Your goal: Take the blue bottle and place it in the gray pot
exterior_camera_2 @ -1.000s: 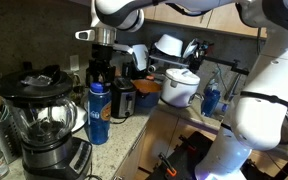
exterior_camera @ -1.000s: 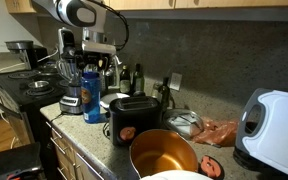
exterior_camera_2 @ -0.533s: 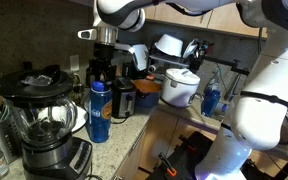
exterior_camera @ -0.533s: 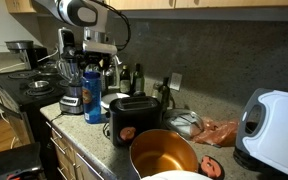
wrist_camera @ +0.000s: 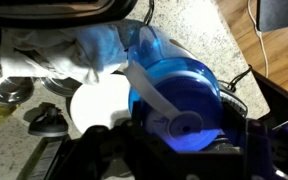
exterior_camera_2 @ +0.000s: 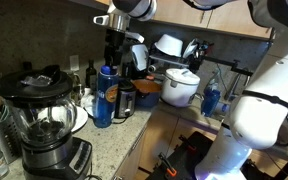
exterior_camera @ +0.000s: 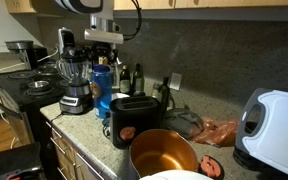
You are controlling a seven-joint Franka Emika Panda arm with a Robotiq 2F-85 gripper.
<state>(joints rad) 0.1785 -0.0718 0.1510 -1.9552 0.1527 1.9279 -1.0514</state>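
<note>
Since the drop into the large round grey metal pot with the copper-coloured inside (exterior_camera: 162, 152) depends on carrying the load sideways, what counts is where the pot lies. In an exterior view it stands toward the camera from the tall translucent blue plastic bottle (exterior_camera: 103, 90), well apart from it, with the black box-shaped toaster (exterior_camera: 133, 118) between the two. The bottle stands upright, its long axis vertical, straight under the pincer (exterior_camera: 103, 57), beside the glass-jug blender (exterior_camera: 74, 85).

The pincer appears to be pinching the bottle at its dark cap, though its fingertips merge with the cap and cannot be picked out singly. The wrist view shows the bottle (wrist_camera: 179, 95) end-on from above, filling the middle of the frame, with a white round object (wrist_camera: 99, 105) just beside it.

Whether the bottle's base touches the speckled table (exterior_camera_2: 134, 135) or hangs just above it I cannot tell, as the toaster hides it. The pot's near rim is hidden behind a white object at the frame's bottom edge.
</note>
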